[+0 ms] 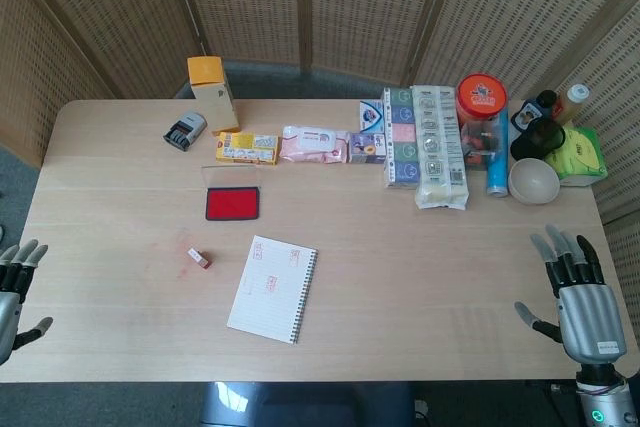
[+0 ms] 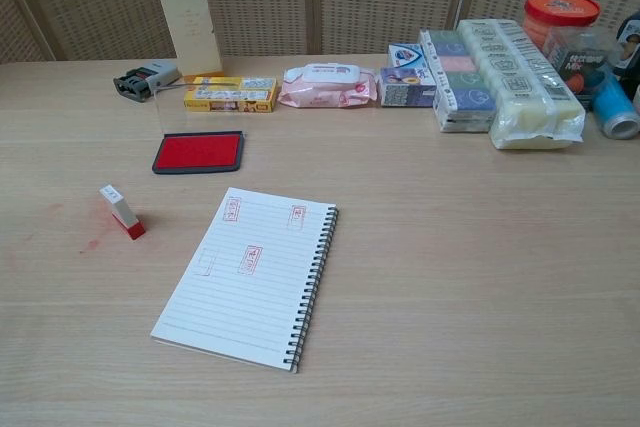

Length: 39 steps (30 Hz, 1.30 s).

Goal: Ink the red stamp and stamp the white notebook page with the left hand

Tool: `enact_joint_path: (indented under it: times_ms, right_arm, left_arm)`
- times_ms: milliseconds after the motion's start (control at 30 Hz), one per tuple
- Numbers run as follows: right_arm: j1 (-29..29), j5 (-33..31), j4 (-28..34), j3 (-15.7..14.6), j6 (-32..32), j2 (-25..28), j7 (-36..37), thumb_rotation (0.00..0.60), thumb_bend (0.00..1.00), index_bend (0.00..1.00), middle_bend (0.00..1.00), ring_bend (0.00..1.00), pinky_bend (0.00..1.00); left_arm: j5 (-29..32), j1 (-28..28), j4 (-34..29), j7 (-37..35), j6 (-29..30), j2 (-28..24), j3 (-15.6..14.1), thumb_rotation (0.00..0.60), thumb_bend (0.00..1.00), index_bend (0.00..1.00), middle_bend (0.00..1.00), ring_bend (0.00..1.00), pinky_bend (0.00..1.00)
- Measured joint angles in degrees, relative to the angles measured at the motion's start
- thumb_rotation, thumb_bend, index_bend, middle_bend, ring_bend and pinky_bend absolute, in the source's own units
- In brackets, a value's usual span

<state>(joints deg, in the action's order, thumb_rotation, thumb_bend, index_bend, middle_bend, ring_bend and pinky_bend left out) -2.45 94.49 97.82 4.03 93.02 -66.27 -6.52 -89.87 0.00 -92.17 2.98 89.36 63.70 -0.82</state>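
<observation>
Left hand: the left hand (image 1: 15,287) hovered above the table's (image 1: 420,277) near-left edge, fingers spread, holding nothing.
Right hand: the right hand (image 1: 578,297) hovered likewise, empty, at the near-right.
Red stamp: the red stamp (image 2: 122,212) rested tilted on the table — in front of the red ink pad (image 2: 198,152) and left of the white notebook (image 2: 252,275), apart from both.

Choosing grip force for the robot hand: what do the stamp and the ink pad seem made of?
Stamp: apparently hard plastic, with a white body and red base, smooth and boxy. Ink pad: matte red, probably felt, in a dark tray that looks like plastic; its clear lid stands open.

Left hand (image 1: 14,292) half off-frame.
</observation>
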Motion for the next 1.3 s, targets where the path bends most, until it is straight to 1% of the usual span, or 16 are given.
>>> enact_joint_path:
  times_ms: [367, 600, 933, 967, 1000, 1033, 1067, 1100, 1133, 1167, 1200, 1233, 1267, 1300]
  right_arm:
    - [-0.1, 0.2, 0.3, -0.2, -0.2, -0.4, -1.4, 0.600, 0.08, 0.00, 0.00, 0.01, 0.00]
    - [0.0, -0.8, 0.8, 0.2, -0.3, 0.5, 0.1, 0.600, 0.08, 0.00, 0.00, 0.01, 0.00]
    - [0.2, -0.2, 1.2, -0.2, 0.1, 1.1, 0.5, 0.600, 0.08, 0.00, 0.00, 0.01, 0.00]
    - [0.3, -0.2, 1.2, -0.2, 0.1, 1.1, 0.5, 0.600, 0.08, 0.00, 0.00, 0.01, 0.00]
    - [0.3, -0.2, 1.3, -0.2, 0.1, 1.1, 0.5, 0.600, 0.08, 0.00, 0.00, 0.01, 0.00]
    - [0.3, -0.2, 1.3, -0.2, 0.2, 1.1, 0.5, 0.600, 0.08, 0.00, 0.00, 0.01, 0.00]
    - [0.4, -0.4, 1.4, -0.1, 0.2, 1.2, 0.5, 0.600, 0.08, 0.00, 0.00, 0.01, 0.00]
    - [0.4, -0.5, 1.5, 0.0, 0.3, 1.3, 0.6, 0.600, 0.08, 0.00, 0.00, 0.01, 0.00]
    - [0.5, -0.6, 1.7, 0.0, 0.4, 1.4, 0.8, 0.600, 0.08, 0.00, 0.00, 0.01, 0.00]
    - [0.5, -0.7, 1.7, 0.1, 0.4, 1.5, 0.9, 0.600, 0.08, 0.00, 0.00, 0.01, 0.00]
    - [0.5, -0.7, 1.7, 0.1, 0.4, 1.5, 0.9, 0.600, 0.08, 0.00, 0.00, 0.01, 0.00]
    - [0.5, -0.8, 1.7, 0.1, 0.4, 1.5, 1.0, 0.600, 0.08, 0.00, 0.00, 0.01, 0.00]
    - [0.5, -0.8, 1.7, 0.1, 0.3, 1.5, 1.0, 0.600, 0.08, 0.00, 0.00, 0.01, 0.00]
    - [0.4, -0.8, 1.7, 0.1, 0.3, 1.5, 1.0, 0.600, 0.08, 0.00, 0.00, 0.01, 0.00]
  left_arm:
    - [-0.4, -0.4, 0.4, -0.6, -0.7, -0.1, -0.2, 0.600, 0.01, 0.00, 0.00, 0.00, 0.00]
    - [-0.6, -0.8, 1.1, -0.3, -0.9, 0.5, 0.0, 0.600, 0.01, 0.00, 0.00, 0.00, 0.00]
    - [-0.8, -0.5, 1.0, -0.9, -0.2, 0.3, -0.1, 0.600, 0.01, 0.00, 0.00, 0.00, 0.00]
    - [-0.9, -0.5, 1.1, -1.0, -0.1, 0.3, -0.1, 0.600, 0.01, 0.00, 0.00, 0.00, 0.00]
    - [-0.9, -0.5, 1.1, -1.1, -0.1, 0.2, 0.0, 0.600, 0.01, 0.00, 0.05, 0.02, 0.00]
    - [-1.0, -0.5, 1.1, -1.2, -0.1, 0.3, 0.0, 0.600, 0.01, 0.00, 0.13, 0.07, 0.00]
    - [-1.3, -0.7, 1.2, -1.6, 0.0, 0.4, 0.1, 0.600, 0.01, 0.00, 0.31, 0.21, 0.04]
    - [-1.6, -0.9, 1.3, -2.1, 0.1, 0.5, 0.3, 0.600, 0.01, 0.00, 0.57, 0.44, 0.19]
    - [-1.9, -1.2, 1.4, -2.6, 0.0, 0.6, 0.4, 0.600, 0.01, 0.00, 0.73, 0.62, 0.34]
    - [-2.2, -1.8, 1.7, -3.2, -0.2, 0.9, 0.6, 0.600, 0.01, 0.00, 0.90, 0.84, 0.61]
    - [-2.5, -2.3, 2.1, -3.3, -0.4, 1.1, 0.8, 0.600, 0.01, 0.00, 0.98, 0.96, 0.84]
    - [-2.8, -2.7, 2.4, -3.1, -0.7, 1.3, 1.0, 0.600, 0.01, 0.01, 1.00, 1.00, 0.93]
    - [-3.2, -3.4, 3.0, -2.4, -1.1, 1.7, 1.2, 0.600, 0.01, 0.05, 1.00, 1.00, 0.99]
    - [-3.6, -4.0, 3.4, -1.7, -1.5, 2.0, 1.4, 0.600, 0.01, 0.11, 1.00, 1.00, 1.00]
